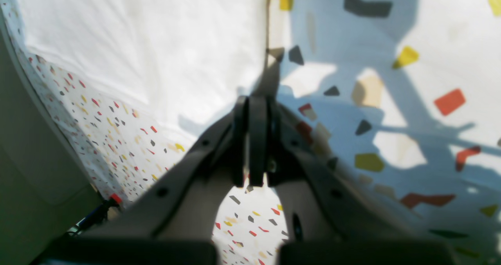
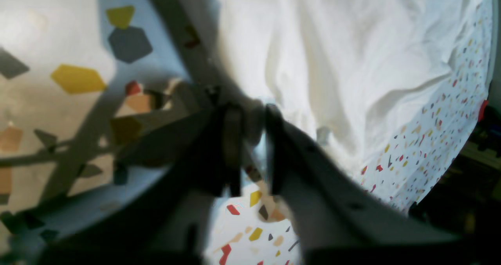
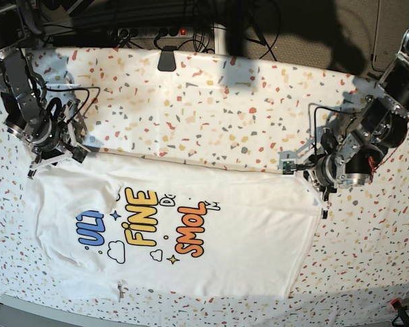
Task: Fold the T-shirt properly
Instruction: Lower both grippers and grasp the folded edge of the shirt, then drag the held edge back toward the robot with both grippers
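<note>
Two arms work at opposite ends of the T-shirt (image 3: 170, 231), which lies print-up, its upper side folded over part of the print, across the near half of the tablecloth (image 3: 211, 109), its hem toward the base view's right and its collar end toward the left. Shirt fabric is soft white cotton, lightly creased, with shallow rumples along the upper edge; the lettering (image 3: 143, 228) reads in rounded blue, yellow and orange shapes with small cloud and star outlines around it. The tablecloth is smooth and white, scattered with angular chips of red, yellow, grey and tan, terrazzo fashion. Left gripper (image 1: 254, 100): dark jaws pressed together with no gap, pinching a thin fold of the shirt's edge that rises from the tips; the white cloth (image 1: 137, 42) fans away on one side, speckled cloth on the other. In the base view this gripper (image 3: 322, 178) sits at the shirt's upper hem corner. Right gripper (image 2: 250, 120): view blurred, jaws drawn narrow around a bunched ridge of white fabric, a slim gap remaining between them; crumpled shirt (image 2: 344, 53) spreads beyond with deep soft folds. In the base view it (image 3: 54, 155) sits on the upper corner at the sleeve end. Black cables (image 3: 82, 95) loop near that arm.
</note>
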### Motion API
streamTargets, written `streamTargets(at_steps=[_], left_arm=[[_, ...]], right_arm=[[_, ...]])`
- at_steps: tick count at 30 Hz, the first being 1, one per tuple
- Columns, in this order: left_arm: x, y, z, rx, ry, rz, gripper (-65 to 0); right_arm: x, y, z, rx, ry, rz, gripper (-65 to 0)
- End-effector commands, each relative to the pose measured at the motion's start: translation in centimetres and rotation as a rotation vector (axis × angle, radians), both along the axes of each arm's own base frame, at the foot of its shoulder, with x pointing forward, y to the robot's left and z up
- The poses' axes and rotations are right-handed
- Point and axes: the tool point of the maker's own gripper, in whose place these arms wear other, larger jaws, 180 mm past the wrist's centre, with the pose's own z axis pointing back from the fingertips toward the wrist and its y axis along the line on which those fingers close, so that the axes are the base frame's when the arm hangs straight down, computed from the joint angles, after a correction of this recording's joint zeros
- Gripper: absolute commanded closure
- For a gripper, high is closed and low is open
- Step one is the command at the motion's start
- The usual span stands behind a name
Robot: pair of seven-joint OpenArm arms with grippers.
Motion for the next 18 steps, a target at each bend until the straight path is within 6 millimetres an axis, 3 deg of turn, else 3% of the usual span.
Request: streamTargets(at_steps=[1, 9, 18], left_arm=[[1.5, 0.3, 1.6, -0.004, -0.049, 0.006, 0.0], [1.7, 0.3, 1.9, -0.004, -0.056, 0.006, 0.0], [1.6, 0.7, 1.7, 0.0, -0.043, 0.04, 0.0]], right_arm=[[1.1, -0.6, 1.6, -0.009, -0.044, 0.005, -0.6], [0.7, 0.2, 1.4, -0.002, -0.004, 0.045, 0.0], [0.8, 1.6, 3.0, 0.032, -0.01, 0.013, 0.0]])
